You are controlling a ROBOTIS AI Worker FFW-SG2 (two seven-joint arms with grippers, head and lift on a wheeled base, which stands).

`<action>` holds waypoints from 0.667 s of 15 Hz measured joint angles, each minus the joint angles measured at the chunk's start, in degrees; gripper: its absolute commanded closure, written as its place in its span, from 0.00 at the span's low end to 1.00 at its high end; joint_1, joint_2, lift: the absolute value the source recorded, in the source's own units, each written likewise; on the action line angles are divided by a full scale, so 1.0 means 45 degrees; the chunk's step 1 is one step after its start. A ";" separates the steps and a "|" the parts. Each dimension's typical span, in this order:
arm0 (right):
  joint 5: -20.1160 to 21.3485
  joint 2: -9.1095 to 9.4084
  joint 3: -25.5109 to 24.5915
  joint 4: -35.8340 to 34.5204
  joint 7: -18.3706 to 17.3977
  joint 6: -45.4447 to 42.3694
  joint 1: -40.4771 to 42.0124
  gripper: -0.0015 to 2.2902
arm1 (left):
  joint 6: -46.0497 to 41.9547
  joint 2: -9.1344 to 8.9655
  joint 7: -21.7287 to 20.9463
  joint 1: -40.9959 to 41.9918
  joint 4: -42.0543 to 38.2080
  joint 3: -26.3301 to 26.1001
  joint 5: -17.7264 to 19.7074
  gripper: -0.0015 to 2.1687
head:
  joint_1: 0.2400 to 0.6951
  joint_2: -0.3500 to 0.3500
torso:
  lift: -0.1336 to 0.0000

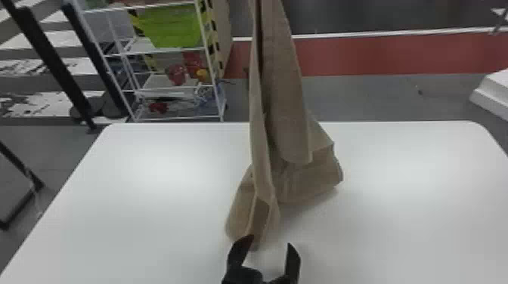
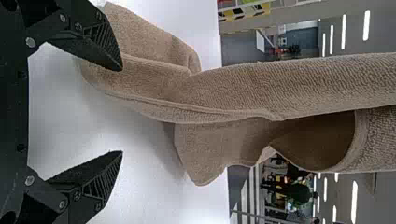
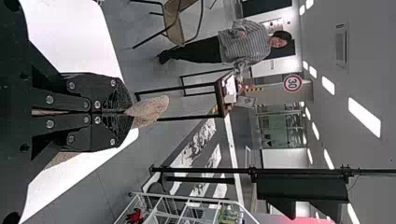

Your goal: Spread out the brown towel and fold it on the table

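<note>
A brown towel (image 1: 285, 87) hangs in a long, narrow drape over a white desk (image 1: 132, 189), pinched near its top by the robot's right claw (image 3: 127, 112), whose fingers are pressed together on the cloth, a small tuft poking out past the tips. Below, the left claw (image 1: 270, 241) is moving at the near end of the drape, its two fingers spread apart with nothing between them, one tip right by the lowest folds (image 1: 260, 223). Whether that tip touches the cloth cannot be told.

The towel looks light, soft and limp, its looped pile likely to give good grip and little chance of slipping or damage. With no stiffness of its own, it should swing, twist and bunch wherever it is not held, and the hanging part looks rolled in on itself. The likeliest hold for the left claw is a free corner, or failing that the hem (image 2: 187, 108), taken shallowly and well away from the right claw's pinch, so that pulling the two apart opens the cloth. A grab at mid-fold would probably catch several layers and leave it bunched.
</note>
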 measured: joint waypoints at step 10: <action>-0.0707 -0.0991 -0.1173 -0.0515 0.0324 0.0173 0.0471 0.57 | 0.0620 -0.0073 -0.0571 0.0194 -0.1185 0.2132 0.0277 0.77 | 0.93 0.75 | 0.07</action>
